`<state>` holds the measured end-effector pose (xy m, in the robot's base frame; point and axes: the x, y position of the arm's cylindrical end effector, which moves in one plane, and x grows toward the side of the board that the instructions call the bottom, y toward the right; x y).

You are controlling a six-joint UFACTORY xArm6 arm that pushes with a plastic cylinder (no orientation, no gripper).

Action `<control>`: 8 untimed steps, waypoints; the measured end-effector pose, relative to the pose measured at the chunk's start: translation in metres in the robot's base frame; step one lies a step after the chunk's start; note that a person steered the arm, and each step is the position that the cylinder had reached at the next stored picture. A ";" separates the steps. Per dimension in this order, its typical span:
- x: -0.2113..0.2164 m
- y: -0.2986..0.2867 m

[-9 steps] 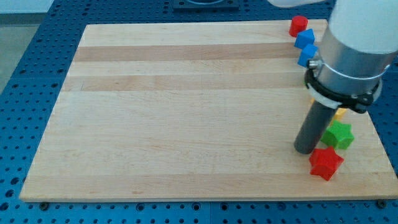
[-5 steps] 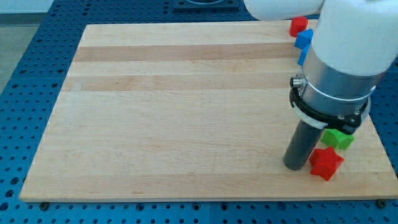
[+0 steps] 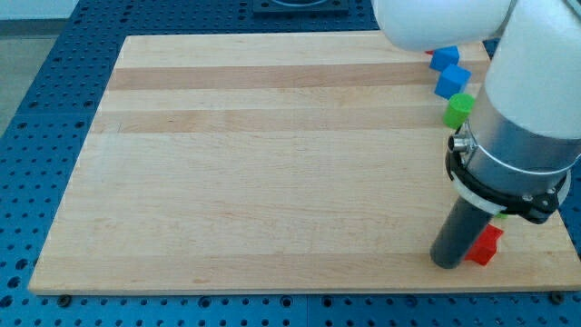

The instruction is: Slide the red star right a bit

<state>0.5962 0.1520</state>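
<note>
Red is what you want to watch: the red star (image 3: 486, 246) sits near the desk's (image 3: 272, 163) bottom right corner in the view, only partly showing because the rod and the arm's wide collar cover much of it. You have no jaws on this arm, so there is nothing to open or close; the work is done by my tip (image 3: 446, 262), which rests on the wood just to the view's left of the star and looks to be touching it or very nearly so. That is the relation the push depends on: the star lies to the view's right of my tip, so a short straight slide rightward should carry it the way the task asks. My tip seems a touch lower in the view than the star's middle, so you may see the star turn or drift upward instead of travelling cleanly. Little board is left on that side, so keep the push brief. Up along the right edge stand two blue blocks (image 3: 451, 81) and a green block (image 3: 458, 110), well apart from the star.
</note>
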 end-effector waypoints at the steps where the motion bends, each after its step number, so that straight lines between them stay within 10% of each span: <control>1: -0.001 0.000; 8: -0.013 0.031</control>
<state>0.5833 0.1826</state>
